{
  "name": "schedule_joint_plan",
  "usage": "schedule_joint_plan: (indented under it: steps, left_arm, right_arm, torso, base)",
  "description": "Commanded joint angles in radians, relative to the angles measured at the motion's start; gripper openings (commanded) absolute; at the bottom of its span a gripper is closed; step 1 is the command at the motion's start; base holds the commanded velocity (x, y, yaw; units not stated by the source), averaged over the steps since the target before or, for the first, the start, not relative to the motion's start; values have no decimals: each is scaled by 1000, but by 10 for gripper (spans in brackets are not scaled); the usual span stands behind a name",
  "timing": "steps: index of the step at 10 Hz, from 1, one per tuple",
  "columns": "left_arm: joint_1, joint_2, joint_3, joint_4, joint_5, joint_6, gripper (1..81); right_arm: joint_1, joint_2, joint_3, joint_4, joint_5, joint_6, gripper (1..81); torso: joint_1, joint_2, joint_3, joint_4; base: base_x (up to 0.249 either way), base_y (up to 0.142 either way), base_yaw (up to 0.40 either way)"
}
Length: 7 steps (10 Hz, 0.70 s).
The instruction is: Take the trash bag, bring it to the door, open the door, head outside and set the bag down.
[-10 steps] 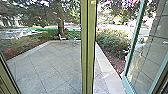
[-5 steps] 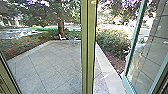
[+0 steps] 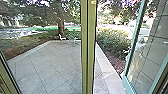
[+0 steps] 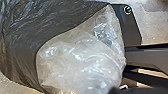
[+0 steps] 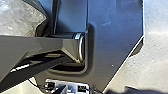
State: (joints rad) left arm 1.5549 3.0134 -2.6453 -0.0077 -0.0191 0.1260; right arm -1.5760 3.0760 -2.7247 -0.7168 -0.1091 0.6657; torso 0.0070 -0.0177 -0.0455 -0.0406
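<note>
In the head view, the open glass door [image 3: 128, 62] has a teal frame and stands swung outward at the right, beyond a yellow-green upright post [image 3: 88, 50]. The trash bag [image 4: 82, 57] is large in the left wrist view, clear crinkled plastic with a dark part. Its plastic bunches towards my left gripper [image 4: 113, 90], which is shut on it at the picture's edge. Part of the bag [image 5: 17, 17] also appears in the right wrist view beside the robot's dark base.
Outside lies a paved patio [image 3: 47, 66] with a pale kerb [image 3: 107, 67]. Bushes [image 3: 113, 41] grow beside the kerb, and a white chair [image 3: 61, 37] stands near a tree trunk [image 3: 60, 26]. A tiled wall [image 3: 156, 32] is at the far right.
</note>
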Motion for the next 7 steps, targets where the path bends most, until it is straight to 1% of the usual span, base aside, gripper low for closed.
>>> schedule_joint_plan:
  steps: [1, 3, 4, 7]
  left_arm:
    - [-40, -2, 4, 5, 57, 0, 10]
    - [-40, 1, 4, 5, 57, 1, 10]
    - [-40, 0, 4, 5, 57, 1, 10]
    - [-40, -4, 4, 5, 59, 1, 10]
  right_arm:
    - [30, 8, 4, -10, -53, -6, 811]
    - [17, 8, 2, -18, -50, -6, 811]
    - [6, 8, 1, -35, -47, -6, 811]
    - [1, 9, -10, -32, -46, -5, 811]
  torso:
    - [0, 0, 0, 0]
    - [0, 0, 0, 0]
    - [0, 0, 0, 0]
    - [0, 0, 0, 0]
  base:
    - [0, -89, 0]
    - [0, -95, 0]
    - [0, -95, 0]
    - [0, -98, 0]
